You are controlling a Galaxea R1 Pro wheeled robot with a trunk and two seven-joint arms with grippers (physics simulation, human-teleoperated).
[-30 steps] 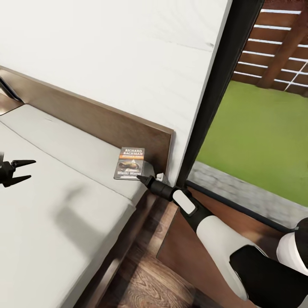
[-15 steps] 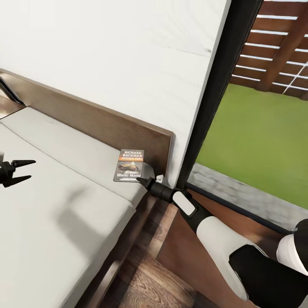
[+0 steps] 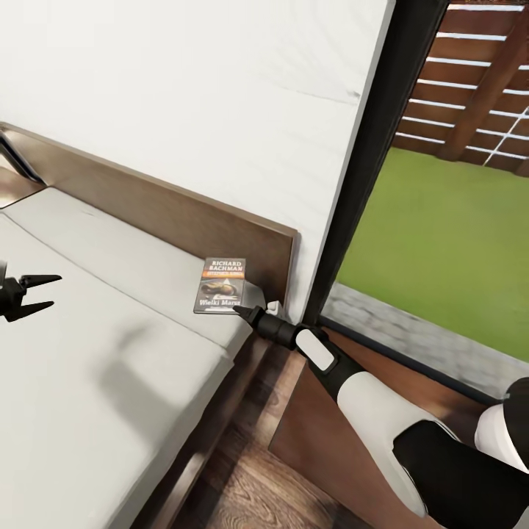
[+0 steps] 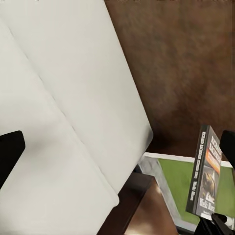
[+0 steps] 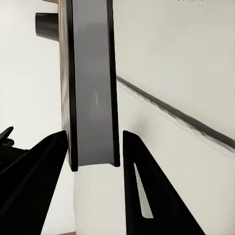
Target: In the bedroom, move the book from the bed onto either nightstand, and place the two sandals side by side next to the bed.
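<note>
The book, dark with white "RICHARD BACHMAN" and an orange band, stands upright over the bed's far corner by the headboard. My right gripper is shut on its lower edge. In the right wrist view the book is edge-on between the black fingers of the right gripper. The left wrist view also catches the book, upright. My left gripper hangs open above the grey mattress, holding nothing. The nightstand lies under my right forearm. The sandals are out of view.
A white wall rises behind the headboard. A tall black window frame stands right of the bed, with grass and a slatted fence outside. Wood-plank floor shows between the bed frame and the nightstand. Another brown surface sits at the far left.
The whole picture has drifted slightly downward. The book stays in my right gripper at the same spot by the headboard. The left gripper has not moved.
</note>
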